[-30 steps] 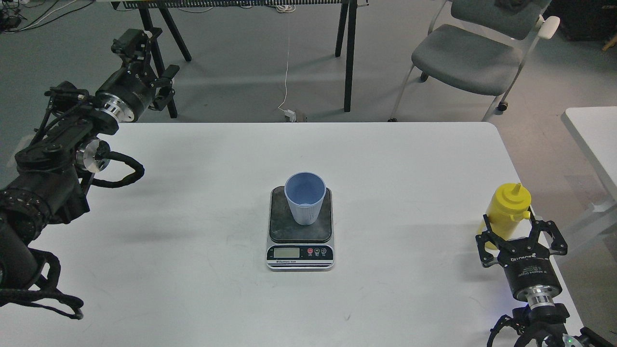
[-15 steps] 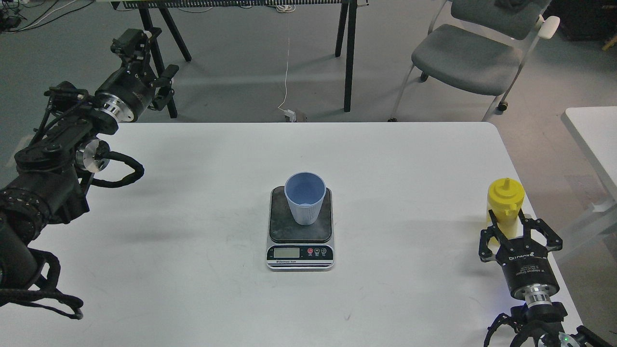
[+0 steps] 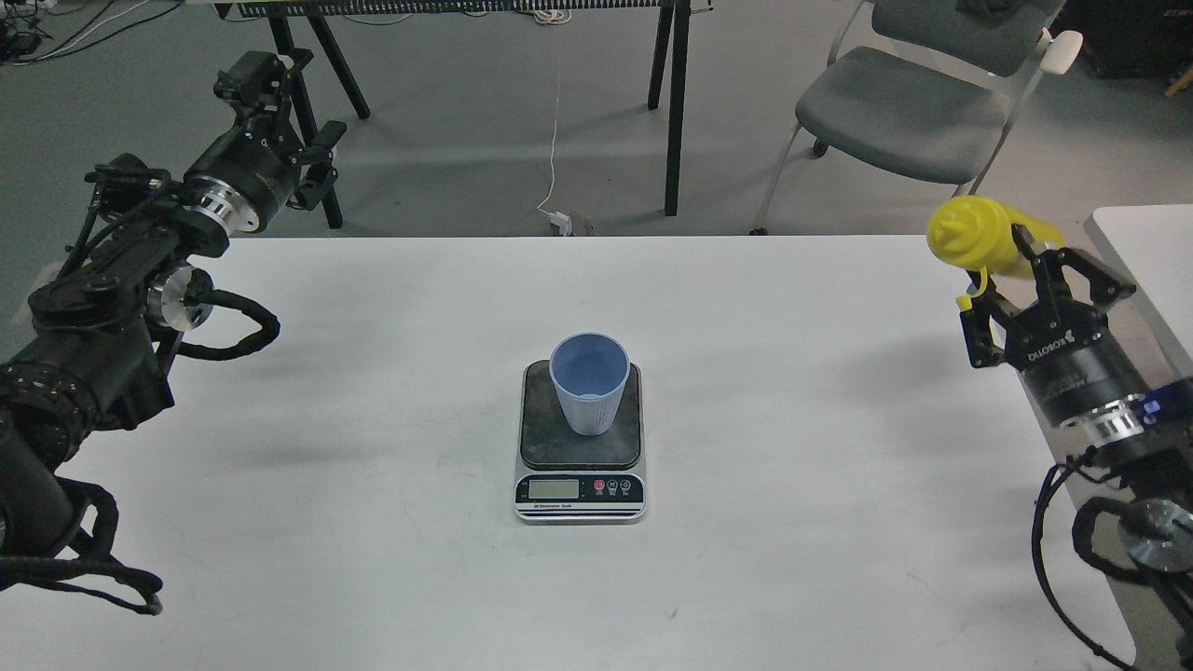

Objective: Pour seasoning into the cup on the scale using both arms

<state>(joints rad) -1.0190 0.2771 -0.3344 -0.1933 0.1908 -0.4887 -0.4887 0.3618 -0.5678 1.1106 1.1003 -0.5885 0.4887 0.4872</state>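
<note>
My right fingers (image 3: 1030, 270) gripping the seasoning (image 3: 983, 238) tilted above the worktop (image 3: 792, 522), my left fingers (image 3: 280, 116) spread wide far left, cup (image 3: 589, 382) sitting on scale (image 3: 580, 466).

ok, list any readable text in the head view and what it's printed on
"ROBOTIQ", white lettering on the body of the right gripper, which is shut on the seasoning bottle.
Scale: a white line of print under the LCD, too small to read. The LCD shows no legible digits, and the button marks are too small.
Left gripper: no readable marking.
Cup: no text visible.
</note>
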